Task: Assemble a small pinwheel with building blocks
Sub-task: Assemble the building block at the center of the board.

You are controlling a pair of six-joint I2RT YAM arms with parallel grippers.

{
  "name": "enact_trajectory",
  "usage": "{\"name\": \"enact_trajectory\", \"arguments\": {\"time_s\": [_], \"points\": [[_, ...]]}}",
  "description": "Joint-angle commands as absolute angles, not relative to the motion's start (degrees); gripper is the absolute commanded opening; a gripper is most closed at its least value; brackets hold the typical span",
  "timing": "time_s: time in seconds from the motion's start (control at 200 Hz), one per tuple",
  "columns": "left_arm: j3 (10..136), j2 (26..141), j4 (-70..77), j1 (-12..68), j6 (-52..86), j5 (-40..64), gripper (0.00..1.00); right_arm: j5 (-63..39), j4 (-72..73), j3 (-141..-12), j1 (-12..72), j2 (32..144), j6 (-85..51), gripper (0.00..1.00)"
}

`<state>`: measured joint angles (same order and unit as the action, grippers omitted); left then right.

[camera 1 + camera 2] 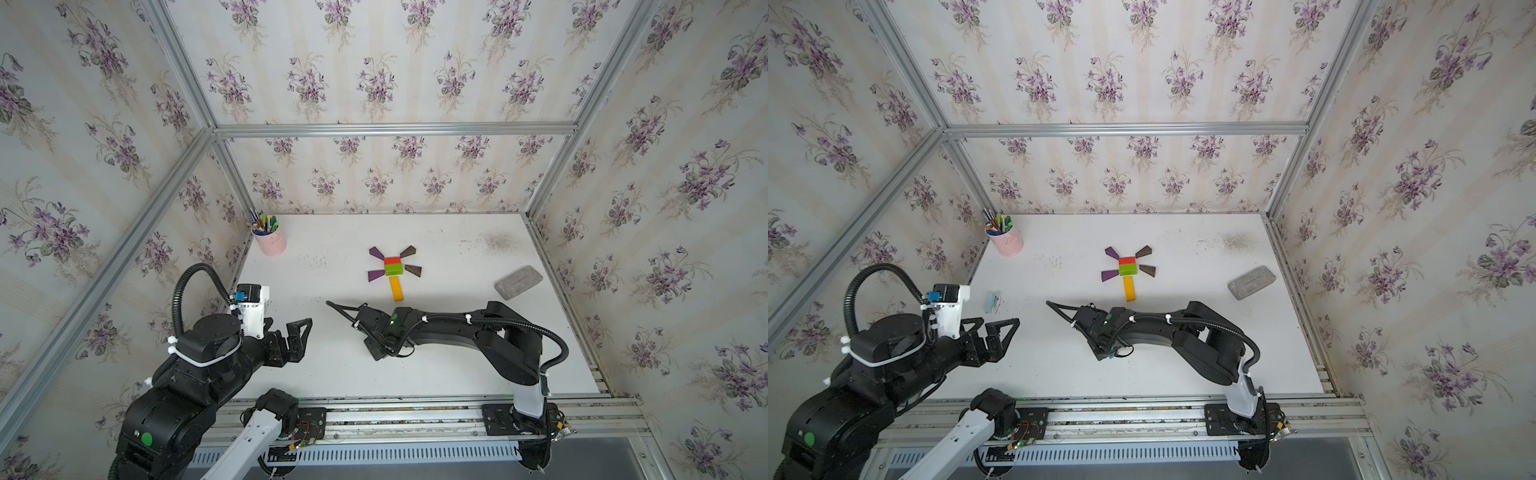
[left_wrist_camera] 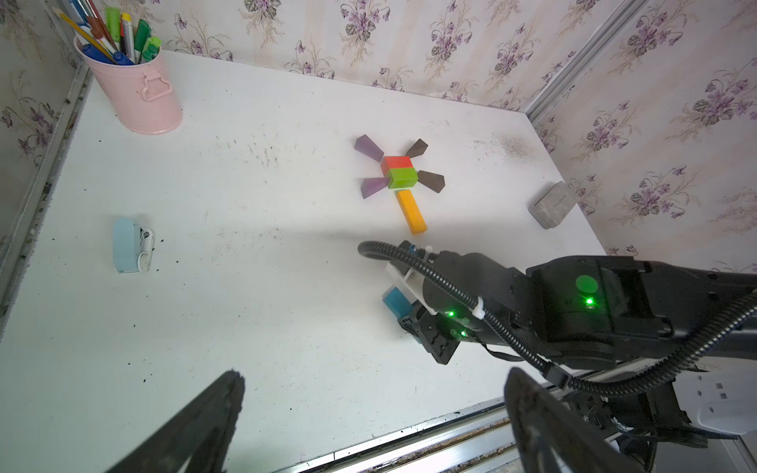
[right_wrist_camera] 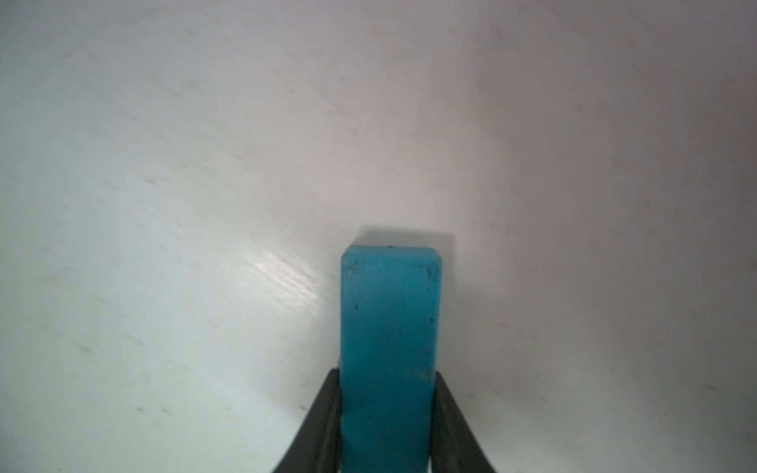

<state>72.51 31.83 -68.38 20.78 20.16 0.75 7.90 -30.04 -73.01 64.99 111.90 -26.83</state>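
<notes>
Right jaws pinch the blue bar (image 3: 391,327); left jaws stand wide. Next, I think, it joins the orange bar's (image 1: 397,288) end nearest the front edge.

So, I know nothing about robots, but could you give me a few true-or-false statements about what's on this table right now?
1. The right tool is closed on the blue bar. True.
2. The orange bar lies beside the pink cup. False: it lies with one end by the green block, like a stem; the pink cup stands away in a back corner.
3. Both purple wedges lie on the same side of the red block and green block. True.
4. The left tool is gripping something. False: it is open and empty, above the table.
</notes>
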Motion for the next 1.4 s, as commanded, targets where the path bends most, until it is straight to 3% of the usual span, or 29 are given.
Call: {"name": "enact_trajectory", "arguments": {"time_s": [0.0, 0.515, 1.399], "points": [[71.3, 31.9, -65.4, 20.7, 20.0, 1.2, 1.0, 9.2, -32.1, -69.7, 62.3, 109.3, -32.5, 0.12], [56.8, 35.8, -52.4, 20.7, 18.2, 12.7, 1.0, 7.4, -30.4, -67.6, 51.0, 108.4, -34.0, 0.1], [52.3, 36.2, -47.7, 20.8, 19.2, 13.4, 1.0, 4.4, -27.8, -70.1, 50.5, 112.2, -32.6, 0.09]]}}
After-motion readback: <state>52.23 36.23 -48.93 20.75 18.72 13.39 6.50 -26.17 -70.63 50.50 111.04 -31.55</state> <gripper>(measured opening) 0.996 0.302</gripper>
